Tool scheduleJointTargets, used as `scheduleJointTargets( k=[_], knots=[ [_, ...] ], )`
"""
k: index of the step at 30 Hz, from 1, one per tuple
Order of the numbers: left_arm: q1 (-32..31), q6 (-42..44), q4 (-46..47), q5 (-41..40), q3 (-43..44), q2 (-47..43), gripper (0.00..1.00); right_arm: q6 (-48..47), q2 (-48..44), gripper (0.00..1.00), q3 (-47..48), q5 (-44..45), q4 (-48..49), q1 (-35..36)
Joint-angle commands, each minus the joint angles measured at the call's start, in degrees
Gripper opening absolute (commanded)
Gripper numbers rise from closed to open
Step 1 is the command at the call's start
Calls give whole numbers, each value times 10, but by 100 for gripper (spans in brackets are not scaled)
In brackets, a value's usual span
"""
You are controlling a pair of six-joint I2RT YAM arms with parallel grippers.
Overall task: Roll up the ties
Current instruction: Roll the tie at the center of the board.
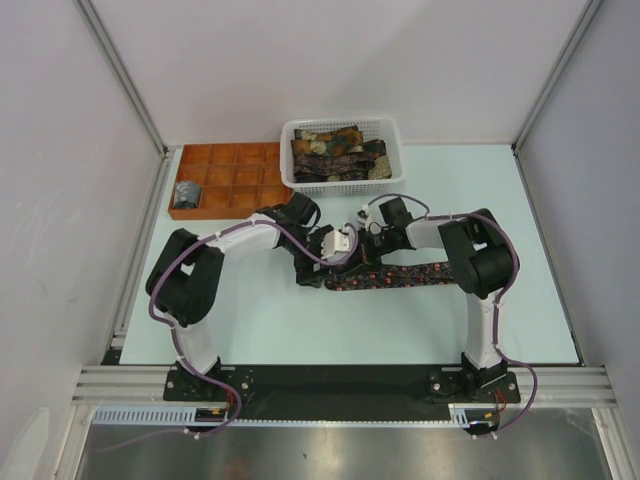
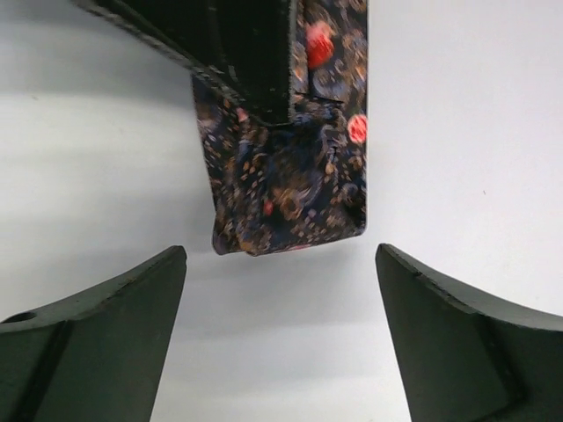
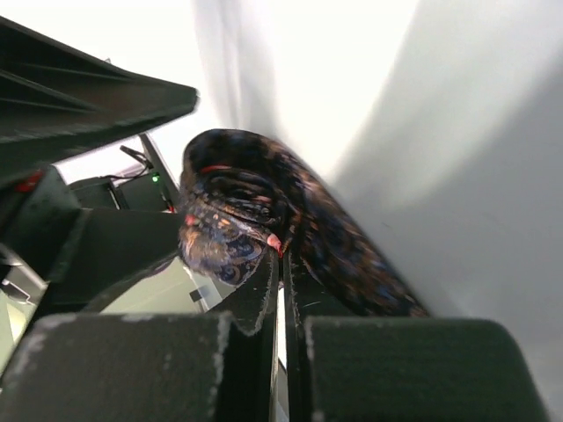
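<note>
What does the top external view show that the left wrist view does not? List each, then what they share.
Only the top external view: the white basket of ties, the orange tray, both arms, and the dark tie's full length across the table.
Only the left wrist view: the left hand open, its fingers flanking the tie's folded end.
Both: the dark tie and the right hand on it.

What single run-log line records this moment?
stage: rolling | left tool: open, off tie | right tool: shut on dark tie rolled end | remainder flat on table
</note>
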Motion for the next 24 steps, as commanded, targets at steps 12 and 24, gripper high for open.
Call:
scheduleJointTargets(
  k=[12, 24],
  knots=[
    [-54, -61, 42, 28, 36, 20, 97, -59, 0, 0, -24, 21, -29, -16],
    [-65, 26, -23, -27, 32, 39, 49, -14, -29, 6, -33, -27, 24, -18]
  ],
)
